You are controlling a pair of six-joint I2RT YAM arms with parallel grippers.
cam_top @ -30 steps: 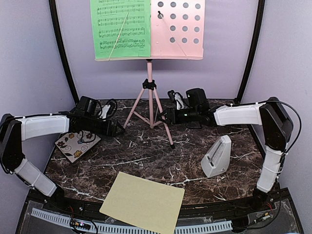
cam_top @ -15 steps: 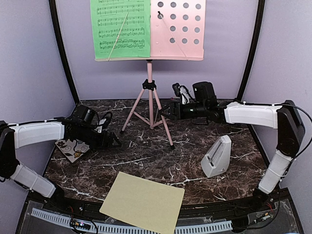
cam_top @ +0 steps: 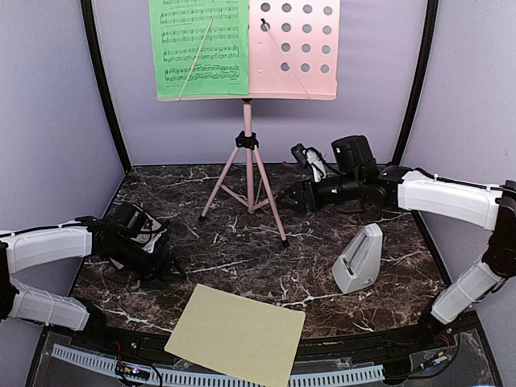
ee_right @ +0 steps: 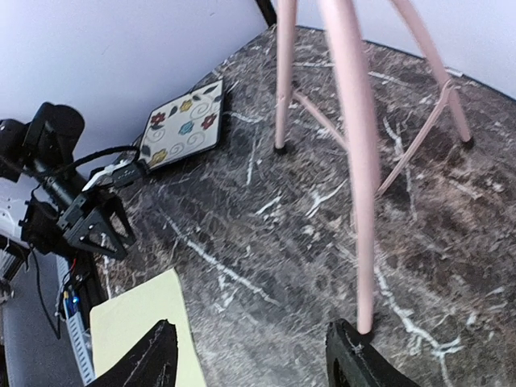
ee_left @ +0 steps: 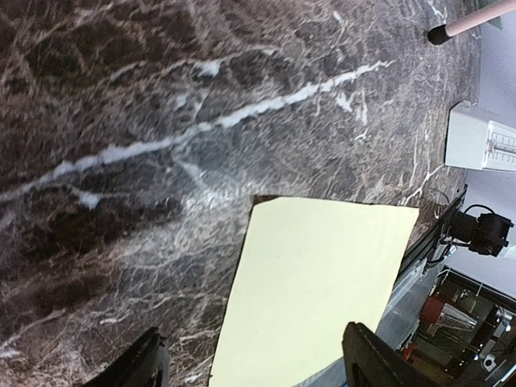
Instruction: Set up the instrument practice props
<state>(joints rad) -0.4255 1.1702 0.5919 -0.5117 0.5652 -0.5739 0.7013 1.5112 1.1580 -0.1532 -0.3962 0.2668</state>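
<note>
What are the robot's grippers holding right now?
Nothing. The left gripper, by the pale yellow music sheet, and the right gripper, by the pink music stand, are both open and empty.

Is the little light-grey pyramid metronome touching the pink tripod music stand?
Apart. The top view shows bare dark marble tabletop between the light-grey pyramid metronome and the nearest foot of the pink tripod music stand.
</note>
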